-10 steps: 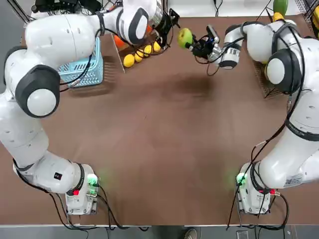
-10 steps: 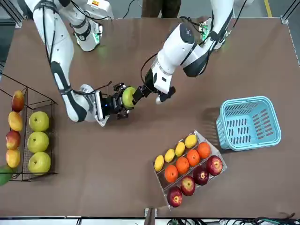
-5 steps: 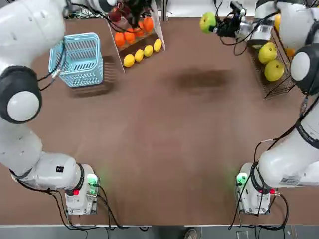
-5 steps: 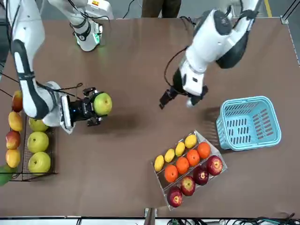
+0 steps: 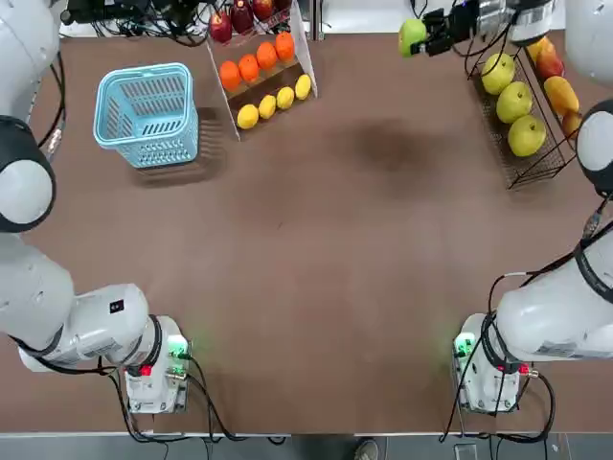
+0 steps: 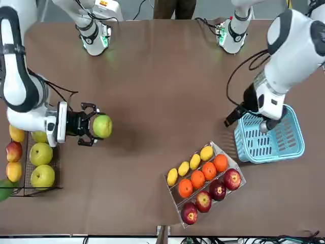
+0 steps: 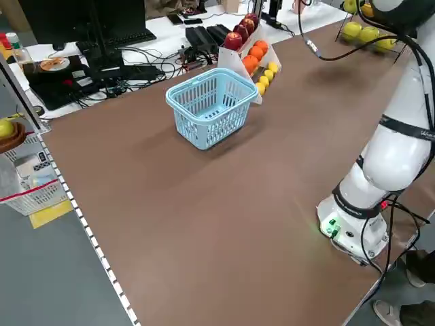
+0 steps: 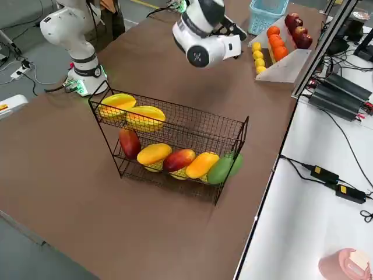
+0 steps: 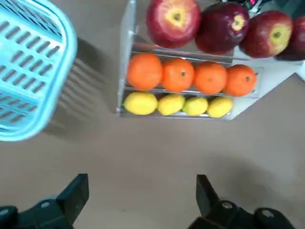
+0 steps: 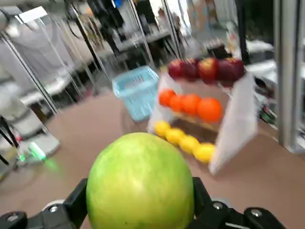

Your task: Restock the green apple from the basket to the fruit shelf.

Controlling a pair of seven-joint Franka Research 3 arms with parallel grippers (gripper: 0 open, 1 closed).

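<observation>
The green apple [image 5: 412,35] is held above the table's far edge, and my right gripper [image 5: 428,30] is shut on it. It hangs just short of the black wire fruit shelf [image 5: 512,172]; from the front the apple [image 6: 102,126] sits a little way off the rack [image 6: 51,112]. In the right wrist view the apple [image 10: 140,183] fills the space between both fingers [image 10: 78,205]. The light blue basket [image 5: 148,113] stands at the far left with nothing showing inside. My left gripper [image 9: 140,202] is open with nothing in it, above the table between the basket [image 9: 28,71] and the white stand.
A white slanted stand [image 5: 305,38] holds lemons [image 5: 273,103], oranges and red apples beside the basket. The shelf [image 8: 192,125] carries large pale yellow-green fruits [image 5: 514,99] on one tier and orange-yellow ones [image 8: 154,154] on another. Cables and boxes lie past the far edge.
My right gripper has carried the apple from the middle of the far side over to the shelf. The left arm has drawn back from the handover spot to beside the basket, open.
</observation>
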